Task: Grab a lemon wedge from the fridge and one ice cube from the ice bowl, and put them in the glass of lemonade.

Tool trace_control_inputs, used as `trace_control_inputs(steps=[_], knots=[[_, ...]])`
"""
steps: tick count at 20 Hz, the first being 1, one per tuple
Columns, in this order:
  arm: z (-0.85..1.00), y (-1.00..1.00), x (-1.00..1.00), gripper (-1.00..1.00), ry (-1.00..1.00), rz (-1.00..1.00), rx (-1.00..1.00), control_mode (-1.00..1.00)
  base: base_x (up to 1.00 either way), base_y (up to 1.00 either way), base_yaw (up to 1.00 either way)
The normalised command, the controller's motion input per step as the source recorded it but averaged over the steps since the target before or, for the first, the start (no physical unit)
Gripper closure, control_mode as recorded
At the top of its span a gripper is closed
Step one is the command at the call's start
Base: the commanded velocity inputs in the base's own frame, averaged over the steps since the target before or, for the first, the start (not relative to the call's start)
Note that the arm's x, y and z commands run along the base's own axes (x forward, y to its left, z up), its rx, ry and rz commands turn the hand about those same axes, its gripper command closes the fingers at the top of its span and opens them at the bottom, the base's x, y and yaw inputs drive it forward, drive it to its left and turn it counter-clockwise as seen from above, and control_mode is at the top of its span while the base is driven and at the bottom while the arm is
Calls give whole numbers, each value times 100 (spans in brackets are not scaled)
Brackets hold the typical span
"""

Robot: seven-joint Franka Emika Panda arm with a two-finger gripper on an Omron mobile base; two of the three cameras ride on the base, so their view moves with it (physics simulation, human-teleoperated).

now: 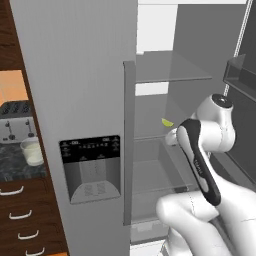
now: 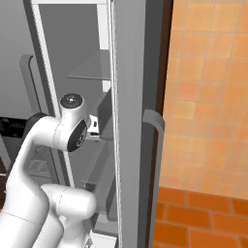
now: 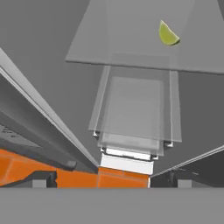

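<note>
Your claw [image 3: 108, 178] stands wide open and holds nothing; its two dark fingertips [image 3: 41, 179] sit at the bottom of the hand view, well apart. The lemon wedge [image 3: 168, 34] lies on a glass shelf [image 3: 109, 43] at the upper right of that view, well clear of the tips. In the left base view you see the fridge [image 1: 80, 75] with its right door swung open, the wedge at center frame just above the arm, and the glass of lemonade [image 1: 32, 151] on the dark counter [image 1: 15, 167] at the left edge, below the toaster [image 1: 16, 121].
</note>
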Motion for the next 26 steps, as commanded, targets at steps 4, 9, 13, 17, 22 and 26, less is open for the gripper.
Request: trace_control_inputs(steps=[4,9,13,17,22,26], knots=[[-24,-38,46,-100,0,8,-9,-100,0,0,0],[-24,-29,51,-100,0,6,-8,-100,0,0,0],[-24,-16,56,-100,0,6,-5,-100,0,0,0],[-14,-15,54,-100,0,8,-1,-100,0,0,0],[-9,-18,54,-100,0,9,0,-100,0,0,0],[-14,-18,53,-100,0,8,-1,-100,0,0,0]])
